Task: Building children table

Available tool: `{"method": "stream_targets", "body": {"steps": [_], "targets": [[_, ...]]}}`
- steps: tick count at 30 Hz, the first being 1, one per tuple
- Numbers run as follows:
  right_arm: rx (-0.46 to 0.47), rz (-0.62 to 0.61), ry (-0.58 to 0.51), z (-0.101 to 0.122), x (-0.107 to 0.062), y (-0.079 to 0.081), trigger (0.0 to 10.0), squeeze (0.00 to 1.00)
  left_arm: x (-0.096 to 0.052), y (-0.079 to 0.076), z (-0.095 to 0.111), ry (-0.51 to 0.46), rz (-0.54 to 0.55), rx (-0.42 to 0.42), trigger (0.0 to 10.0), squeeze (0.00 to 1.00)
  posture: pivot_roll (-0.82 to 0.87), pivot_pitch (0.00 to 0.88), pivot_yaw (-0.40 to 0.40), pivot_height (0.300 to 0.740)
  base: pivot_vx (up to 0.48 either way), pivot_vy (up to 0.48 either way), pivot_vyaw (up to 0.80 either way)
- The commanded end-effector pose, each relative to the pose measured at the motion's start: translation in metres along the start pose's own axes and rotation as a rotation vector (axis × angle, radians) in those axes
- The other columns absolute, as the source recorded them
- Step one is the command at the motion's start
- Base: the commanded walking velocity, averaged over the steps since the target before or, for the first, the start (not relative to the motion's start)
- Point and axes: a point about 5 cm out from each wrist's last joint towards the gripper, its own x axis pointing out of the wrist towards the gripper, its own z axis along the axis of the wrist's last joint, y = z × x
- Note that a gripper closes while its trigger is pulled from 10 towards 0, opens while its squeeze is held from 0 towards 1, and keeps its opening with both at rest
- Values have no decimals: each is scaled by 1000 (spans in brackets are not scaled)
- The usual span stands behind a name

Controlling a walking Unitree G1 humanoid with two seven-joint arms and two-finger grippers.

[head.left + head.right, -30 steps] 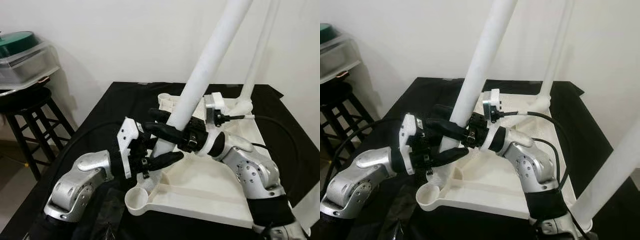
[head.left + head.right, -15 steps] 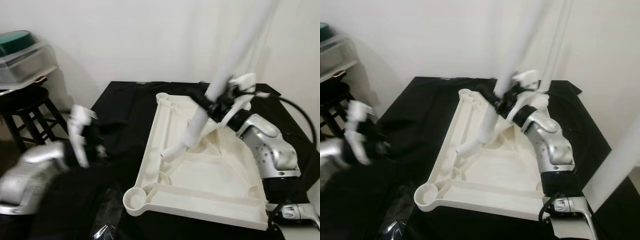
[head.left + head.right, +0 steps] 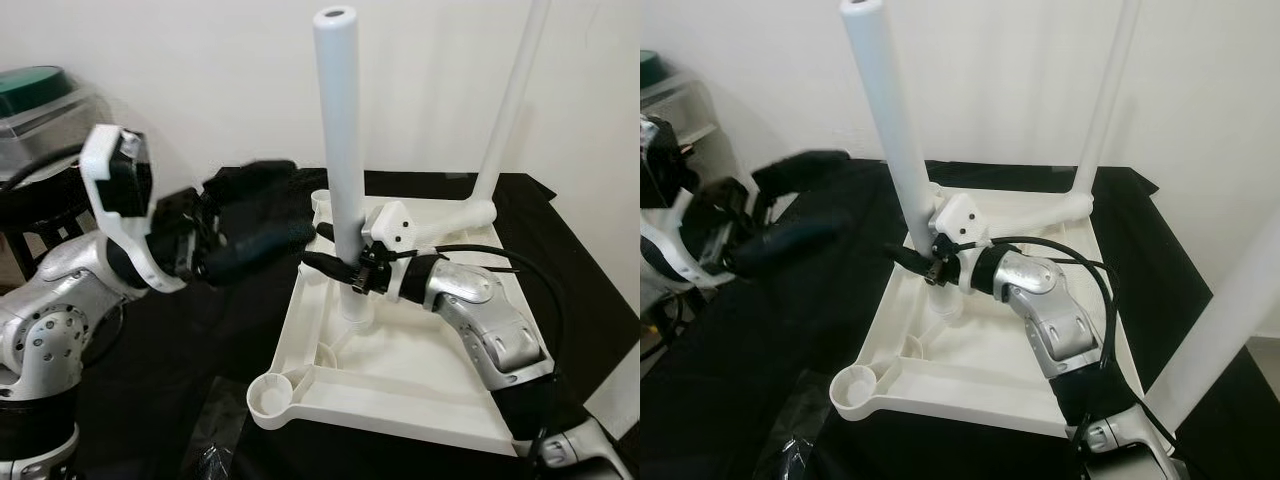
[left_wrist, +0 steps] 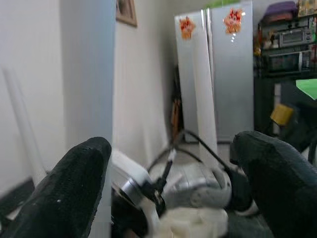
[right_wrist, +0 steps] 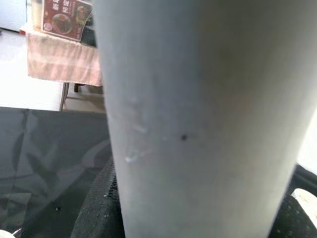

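Observation:
The white tabletop point(image 3: 420, 380) lies upside down on a black cloth. A white table leg point(image 3: 338, 140) is held upright with its foot over the tabletop's inner panel. My right gripper point(image 3: 346, 272) is shut on this leg low down, above the inner panel; the leg point(image 5: 198, 114) looms close between its fingers in the right wrist view. My left gripper point(image 3: 290, 210) hovers open to the left of the leg, blurred, its black fingers point(image 4: 74, 183) wide apart. A second leg point(image 3: 508, 110) stands in the back right corner. The front left socket point(image 3: 270, 400) holds nothing.
A clear plastic bin with a green lid point(image 3: 45, 100) sits at the far left against the wall. Another white leg point(image 3: 1225, 320) rises at the front right. The black cloth point(image 3: 200, 340) covers the surface around the tabletop.
The right gripper has swung the leg from a steep tilt to upright over the tabletop's inner panel. The left gripper let go, pulled back left, then rose open beside the leg.

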Motion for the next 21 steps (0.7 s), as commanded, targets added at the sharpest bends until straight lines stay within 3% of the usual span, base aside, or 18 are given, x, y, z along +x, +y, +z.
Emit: {"method": "stream_targets", "body": {"steps": [1, 5, 8, 16, 21], "targets": [[-28, 12, 39, -4, 2, 2, 0, 0, 0, 4, -9, 40, 34, -9, 10000, 0, 11, 0, 15, 740, 0, 0, 0], [-44, 15, 44, -4, 2, 2, 0, 0, 2, 10, -11, 39, 85, 2, 10000, 0, 10, 0, 15, 740, 0, 0, 0], [-55, 4, 22, 1, 3, 2, 0, 0, 5, 28, -11, 21, 233, 41, 10000, 0, 10, 0, 17, 740, 0, 0, 0], [-33, -79, -30, 8, 3, -10, 0, 0, 0, 37, -7, -1, 321, 53, 10000, 0, 13, 0, 18, 740, 0, 0, 0], [-57, -57, -11, 6, 4, -7, 0, 0, 7, 35, -3, -59, 290, 46, 10000, 0, 14, 0, 16, 740, 0, 0, 0]]}}
